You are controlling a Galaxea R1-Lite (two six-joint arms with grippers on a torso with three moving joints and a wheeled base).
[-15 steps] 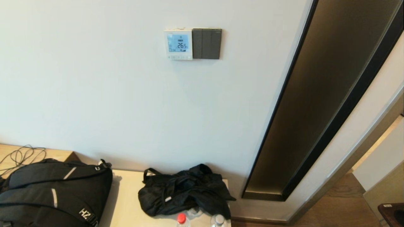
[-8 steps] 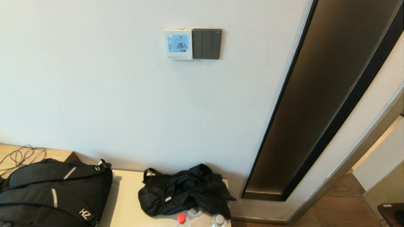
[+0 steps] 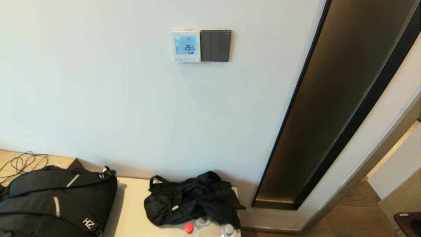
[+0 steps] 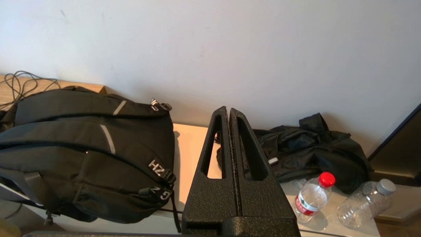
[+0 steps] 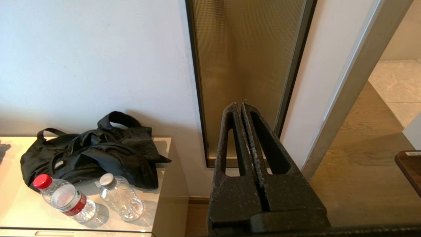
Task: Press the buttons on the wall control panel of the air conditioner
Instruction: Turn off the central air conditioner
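The air conditioner's wall control panel [image 3: 185, 46] is a small white square on the wall, high in the head view, with a light-blue screen reading 26.5. Its buttons [image 3: 186, 60] form a row of tiny pale keys along its bottom edge. Neither arm shows in the head view. My left gripper [image 4: 229, 110] is shut and empty, low down, pointing at the wall above the cabinet. My right gripper [image 5: 239, 105] is shut and empty, low down, pointing at the gold mesh wall strip. The panel is out of both wrist views.
A dark grey three-rocker switch plate [image 3: 215, 45] sits right beside the panel. Below, a pale cabinet top [image 3: 131, 210] holds a black backpack [image 3: 56, 200], a crumpled black bag [image 3: 192, 199] and two plastic bottles [image 4: 312, 196]. A dark-framed mesh strip [image 3: 332, 98] runs down the wall at right.
The panel's screen shows fewer icons than a second ago; the reading stays 26.5. Nothing else has moved.
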